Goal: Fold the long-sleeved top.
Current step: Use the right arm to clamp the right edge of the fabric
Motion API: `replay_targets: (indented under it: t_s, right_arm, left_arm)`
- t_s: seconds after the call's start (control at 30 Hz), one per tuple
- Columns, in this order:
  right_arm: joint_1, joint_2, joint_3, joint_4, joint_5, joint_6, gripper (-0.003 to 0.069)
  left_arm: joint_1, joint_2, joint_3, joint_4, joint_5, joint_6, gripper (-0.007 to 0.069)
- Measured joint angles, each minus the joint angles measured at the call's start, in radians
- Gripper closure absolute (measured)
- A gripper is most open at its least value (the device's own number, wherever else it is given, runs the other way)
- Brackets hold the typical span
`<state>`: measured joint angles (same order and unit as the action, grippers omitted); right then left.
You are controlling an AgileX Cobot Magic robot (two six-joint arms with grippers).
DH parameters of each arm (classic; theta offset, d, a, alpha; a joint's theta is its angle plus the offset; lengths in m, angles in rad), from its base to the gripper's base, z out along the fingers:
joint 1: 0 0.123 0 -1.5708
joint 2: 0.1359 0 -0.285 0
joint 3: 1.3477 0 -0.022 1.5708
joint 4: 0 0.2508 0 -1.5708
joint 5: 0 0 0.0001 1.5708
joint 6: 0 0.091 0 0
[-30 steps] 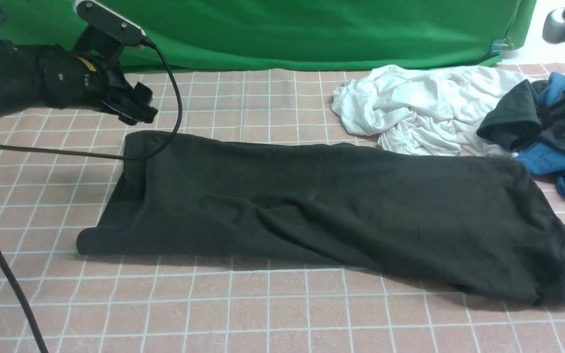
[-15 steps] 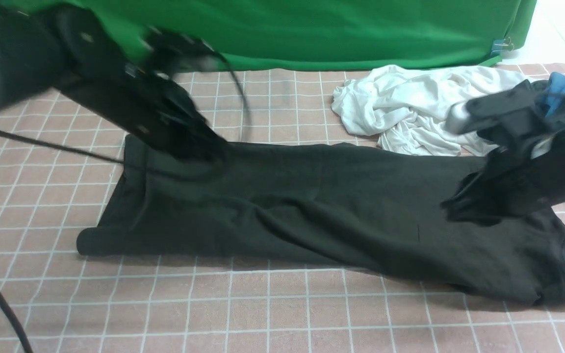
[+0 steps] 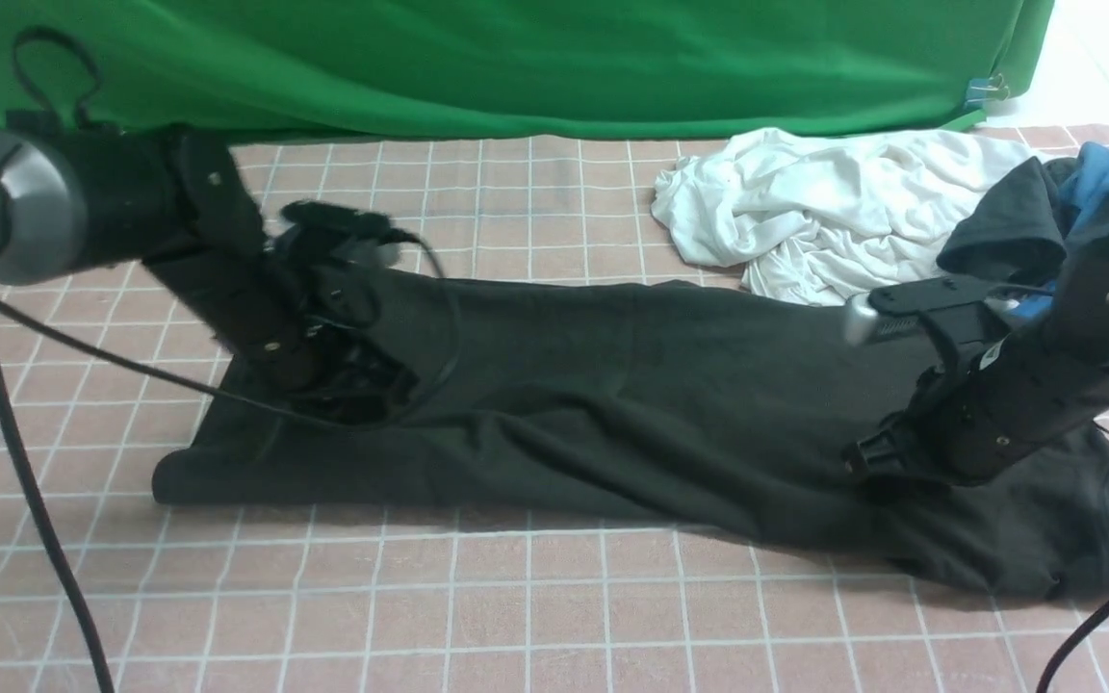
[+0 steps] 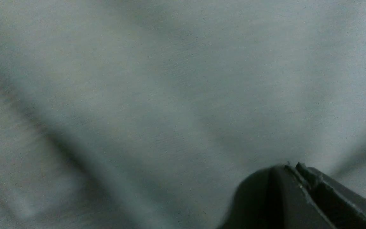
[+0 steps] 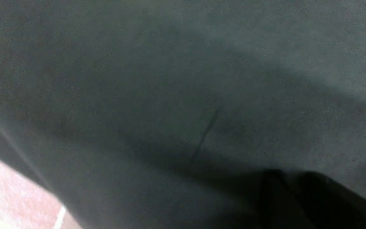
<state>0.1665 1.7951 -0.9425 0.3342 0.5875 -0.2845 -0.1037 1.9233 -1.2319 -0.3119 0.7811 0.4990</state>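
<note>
The long-sleeved top (image 3: 631,404) lies folded into a long dark band across the pink checked tablecloth (image 3: 516,606), and everything else is placed from it; the white garment (image 3: 805,212) lies crumpled just behind its right half, touching its far edge, and a heap of charcoal and blue clothes (image 3: 1084,212) sits behind its right end; the green backdrop (image 3: 554,58) hangs well behind it.

The left gripper (image 3: 362,390) is down on the top's left end, pressed into the cloth about midway between its far and near edges; in the left wrist view the left gripper (image 4: 297,170) shows its two fingers brought together with only a thin seam between them, clenched; grey fabric fills that view right up to the tips, yet whether any cloth is pinched between them cannot be told.

The right gripper (image 3: 867,462) rests on the top's right part, tips touching the fabric short of the ribbed end; in the right wrist view the right gripper (image 5: 281,181) is only a dark blurred shape against the cloth, so how far its jaws stand apart cannot be told, nor whether they grasp the top.
</note>
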Motion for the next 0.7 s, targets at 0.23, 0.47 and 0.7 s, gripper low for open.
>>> replay_targets:
  t_s: [0.23,0.47,0.7]
  right_arm:
    - [-0.033,0.003,-0.001,0.017,0.0,0.0,0.0524]
    - [-0.035,0.003,-0.001,0.01,-0.002,0.0,0.0522]
    - [-0.035,0.003,-0.001,0.008,-0.002,0.0,0.052]
  left_arm:
    - [0.103,0.023,-0.002,0.023,-0.025,-0.033,0.0607]
    - [0.265,0.021,-0.006,0.106,-0.1,-0.105,0.0607]
    - [0.293,-0.087,-0.006,0.045,-0.12,-0.053,0.0607]
